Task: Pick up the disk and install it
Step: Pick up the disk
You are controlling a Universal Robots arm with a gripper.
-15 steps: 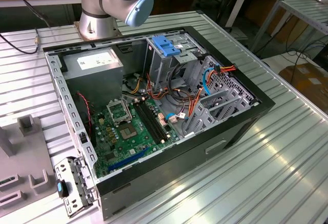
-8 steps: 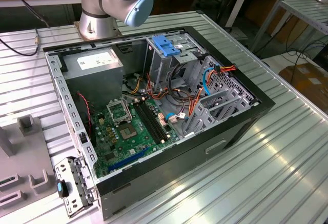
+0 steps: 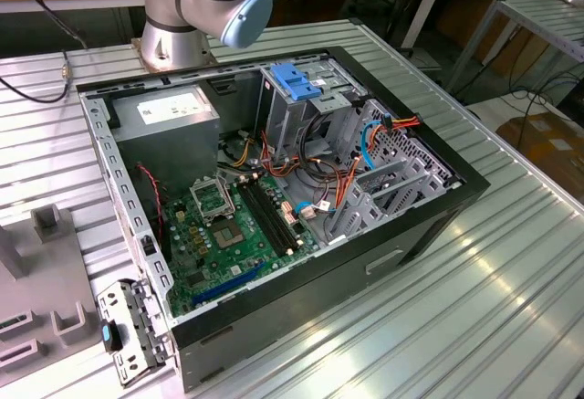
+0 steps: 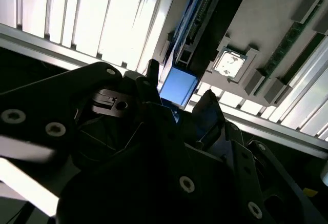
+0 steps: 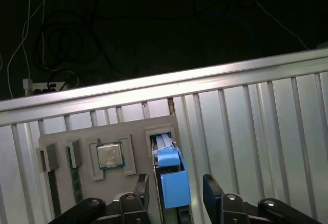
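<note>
The disk (image 5: 169,167) stands on its edge in a slot of the grey tray (image 5: 133,126), which lies on the ribbed table (image 5: 266,131); its blue end sticks up out of the slot. The gripper (image 5: 176,183) is open; its fingers (image 5: 211,185) sit one on each side of the blue end, near it but with a gap, so nothing is held yet; the second wrist view also shows the gripper (image 4: 181,83) around the disk (image 4: 190,26). The disk looks like a hard metal box, so it is likely stiff and a bit heavy; its flat sides are probably smooth and could slip, and a bump could hurt it; the best hold seems to be a squeeze on the two flat sides near the blue end. The tray also holds a chip (image 5: 109,156) and two green sticks (image 5: 77,185), each in its own pocket. The open case (image 3: 319,294) holds a board (image 3: 228,225), a power box (image 3: 169,116), wires and a cage (image 3: 292,120) with a blue latch (image 3: 299,81); whether the cage has a free bay cannot be told.
</note>
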